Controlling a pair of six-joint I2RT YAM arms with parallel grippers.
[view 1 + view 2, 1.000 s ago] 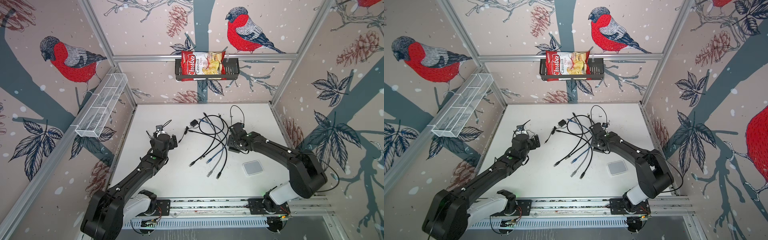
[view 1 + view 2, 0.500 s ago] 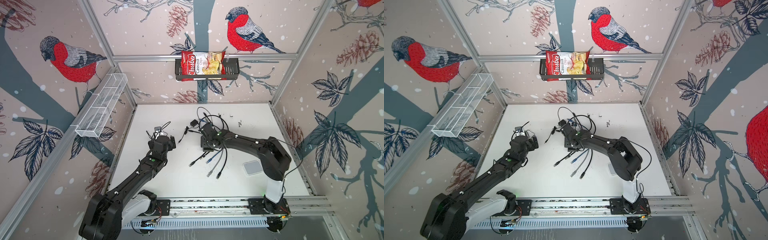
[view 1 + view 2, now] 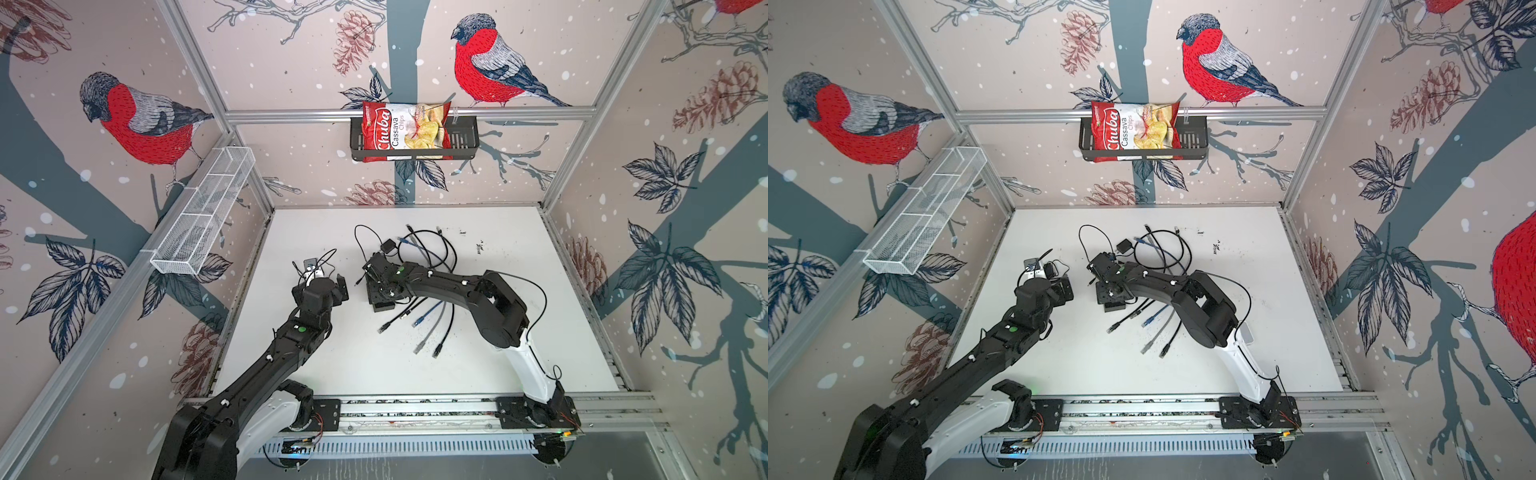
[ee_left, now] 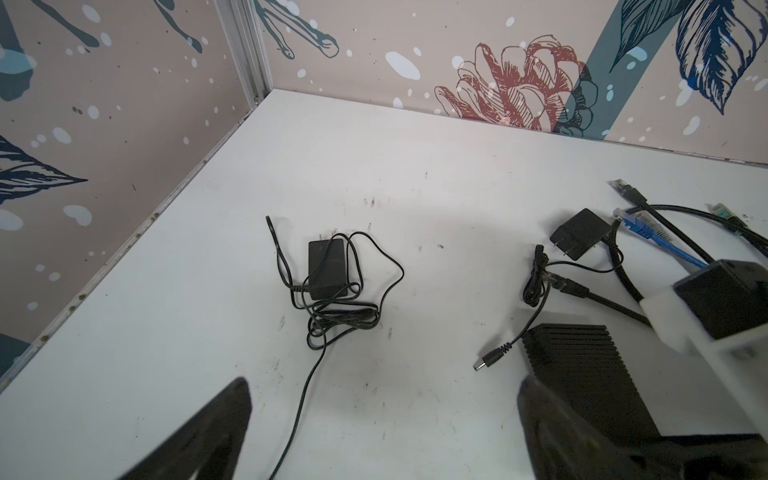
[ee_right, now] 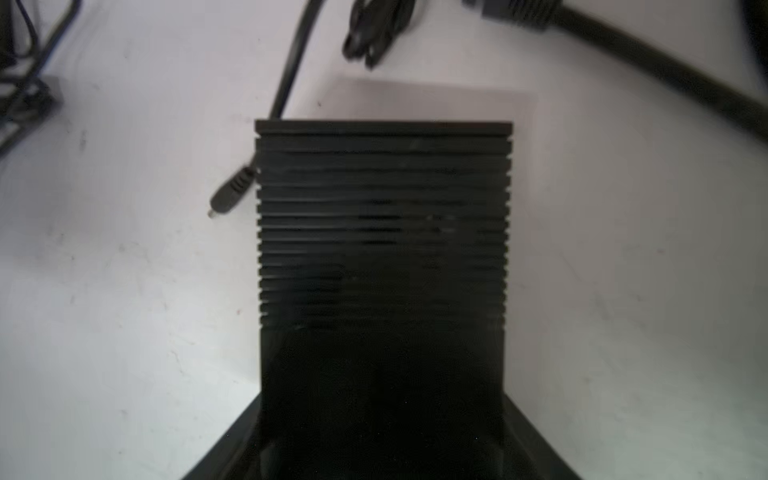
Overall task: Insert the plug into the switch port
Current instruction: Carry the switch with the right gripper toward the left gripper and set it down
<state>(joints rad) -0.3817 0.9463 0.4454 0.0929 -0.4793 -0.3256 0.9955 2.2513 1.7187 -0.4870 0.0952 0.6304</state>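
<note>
Fingers (image 5: 237, 455) grip switch (image 5: 382, 216) (its ports hidden, blurred)

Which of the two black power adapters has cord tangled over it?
The adapter lying alone, away from the pile; the other adapter sits beside the blue cable.

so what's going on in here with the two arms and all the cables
The right gripper is closed on a black ribbed box, the switch, near the middle of the white table. A small black barrel plug on a thin cord lies loose beside the box, not yet in any port. The left gripper is wide open and empty, hovering near a black power adapter with a tangled cord.
</note>
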